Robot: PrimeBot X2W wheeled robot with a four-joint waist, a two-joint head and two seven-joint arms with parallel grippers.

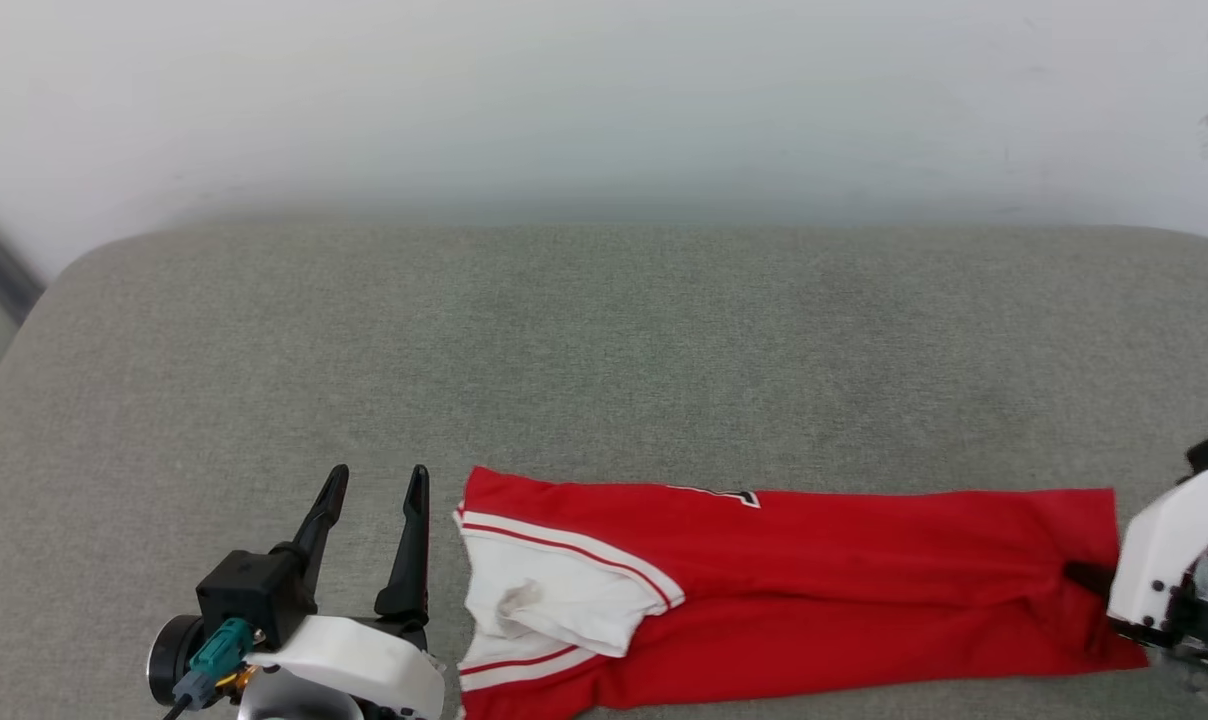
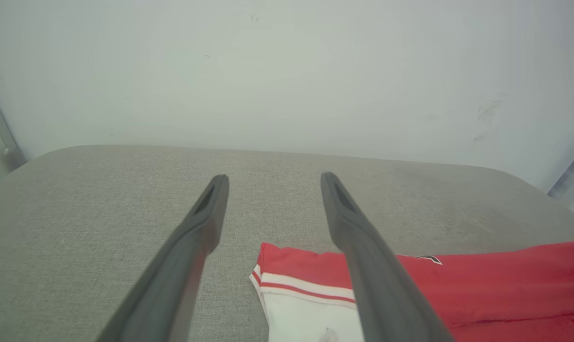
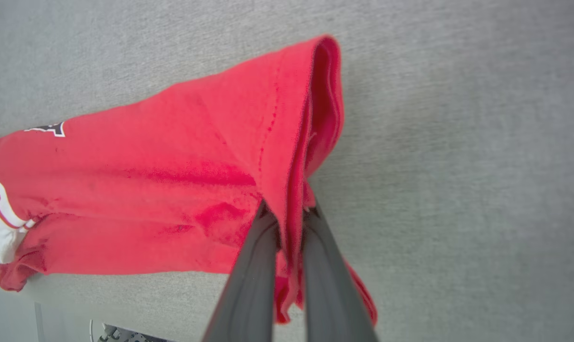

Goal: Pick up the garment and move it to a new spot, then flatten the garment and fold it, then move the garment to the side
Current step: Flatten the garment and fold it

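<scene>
We count one garment, a red jersey lying as a long folded band across the lower part of the head view, from just left of centre to the right edge; it rests on a grey upholstered surface with a pale wall behind it. One white sleeve with red-and-white stripe trim sits at the band's left end; one scrap of black-and-white lettering peeks over its upper edge. We count two grippers, each with two long dark fingers. The left gripper is in the lower left of the head view, just beside the sleeve end, its fingers spread wide with nothing between them; it is held well above the surface. The left wrist view adds that its right-hand finger crosses in front of the sleeve's striped trim, while the other finger lies over bare grey fabric. The right gripper is closed tight on the red hem at the garment's far right end. In the head view a white housing at the right edge covers most of that grip and leaves one dark fingertip visible on the cloth; the right wrist view, from lower centre, gives us both fingers pressed together on a doubled fold of hem, with the cloth puckered around them and loose red fabric hanging below.
</scene>
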